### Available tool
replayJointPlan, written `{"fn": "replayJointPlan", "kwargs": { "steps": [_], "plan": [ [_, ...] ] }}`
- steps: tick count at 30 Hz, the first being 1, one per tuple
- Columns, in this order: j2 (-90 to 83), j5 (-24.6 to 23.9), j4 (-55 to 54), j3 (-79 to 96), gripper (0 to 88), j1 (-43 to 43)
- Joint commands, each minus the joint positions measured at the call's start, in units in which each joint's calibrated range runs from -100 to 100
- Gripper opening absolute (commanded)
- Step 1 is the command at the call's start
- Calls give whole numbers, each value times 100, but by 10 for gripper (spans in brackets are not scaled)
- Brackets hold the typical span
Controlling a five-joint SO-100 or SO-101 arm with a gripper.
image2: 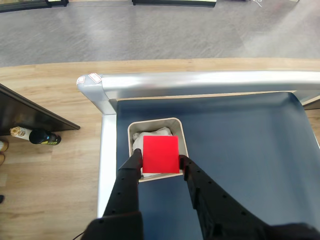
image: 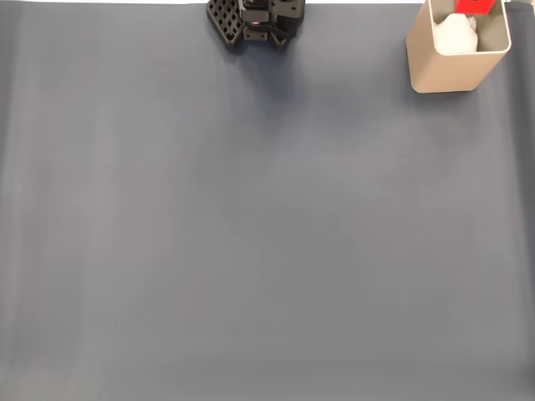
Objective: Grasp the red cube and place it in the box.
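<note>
Wrist view shows the black two-finger tool (image2: 161,163) clamped on the small bright red plain-sided cube (image2: 161,154), one finger (image2: 134,162) touching each side of it. The cube hangs directly over the open top of the tall beige rounded-corner box (image2: 181,131), which stands on the dark blue-grey mat of the bench (image2: 240,140) near its silver metal edge rail (image2: 200,82). Crumpled white material (image2: 152,134) lies inside the box beneath the cube. Beyond the rail are a wooden floor (image2: 45,195) and a dark bottle (image2: 44,137) lying on it.

Fixed view places the box (image: 443,71) at the upper right of the mat (image: 251,234), with the red cube (image: 474,7) at its mouth by the top edge and the white material (image: 456,35) within. A black arm part (image: 255,21) sits at top centre
</note>
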Motion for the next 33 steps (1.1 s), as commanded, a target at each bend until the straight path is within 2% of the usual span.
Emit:
{"fn": "replayJointPlan", "kwargs": {
  "steps": [1, 7, 27, 33],
  "plan": [
    [6, 24, -124, -115, 81, 39],
    [-20, -34, -157, -124, 106, 60],
    [-98, -205, -239, -106, 108, 60],
    [-98, -205, -206, -97, 171, 39]
  ]
}}
